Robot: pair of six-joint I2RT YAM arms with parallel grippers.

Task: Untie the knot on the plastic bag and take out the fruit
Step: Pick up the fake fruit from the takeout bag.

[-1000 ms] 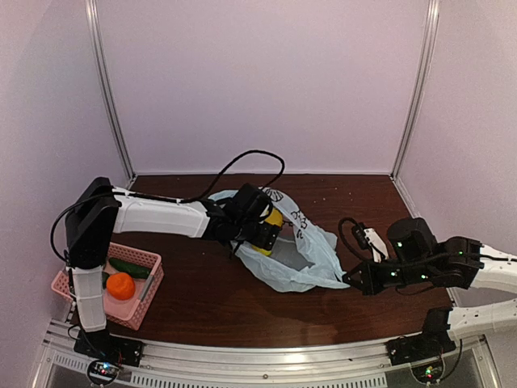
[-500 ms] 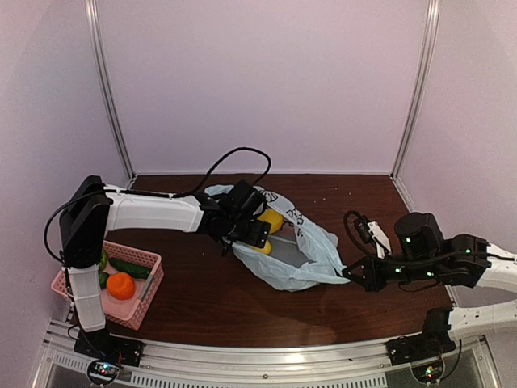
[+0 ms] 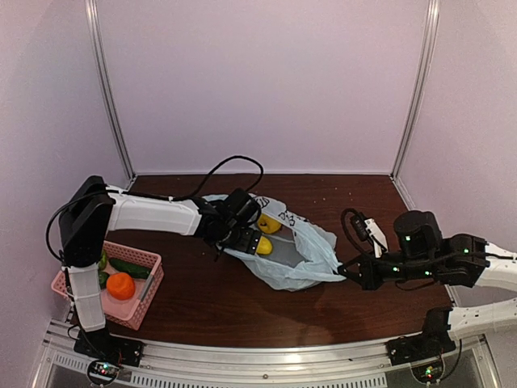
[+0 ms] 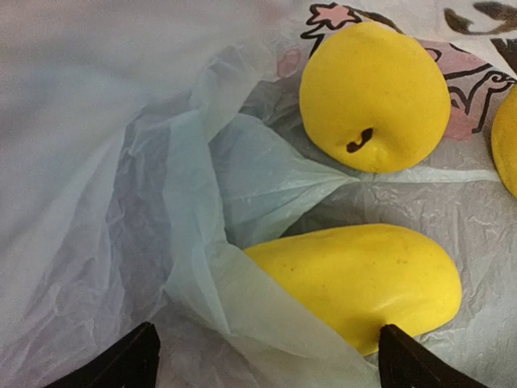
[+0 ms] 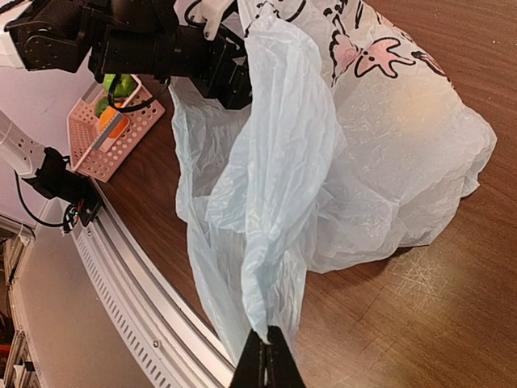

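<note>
The pale blue plastic bag (image 3: 300, 257) lies open mid-table; no knot shows. My left gripper (image 3: 245, 236) reaches into its mouth. In the left wrist view my left gripper (image 4: 266, 368) is open, with its fingertips (image 4: 133, 364) wide apart. A yellow oval fruit (image 4: 363, 279) lies between them, half under a fold of bag film. A rounder yellow fruit (image 4: 374, 97) lies beyond it, and a third shows at the right edge (image 4: 507, 137). Two yellow fruits show from above (image 3: 269, 224). My right gripper (image 3: 349, 271) is shut on the bag's edge (image 5: 271, 242) and holds it taut (image 5: 269, 356).
A pink perforated basket (image 3: 147, 296) stands at the near left, holding an orange fruit (image 3: 120, 285), a dark green cucumber (image 3: 129, 267) and a green fruit (image 3: 102, 260). A metal rail (image 3: 266, 360) runs along the table's near edge. The basket also shows in the right wrist view (image 5: 113, 129).
My left gripper has moved left and down, lower into the bag mouth over the yellow fruit. My right gripper has kept its hold on the bag edge and shifted only slightly.
</note>
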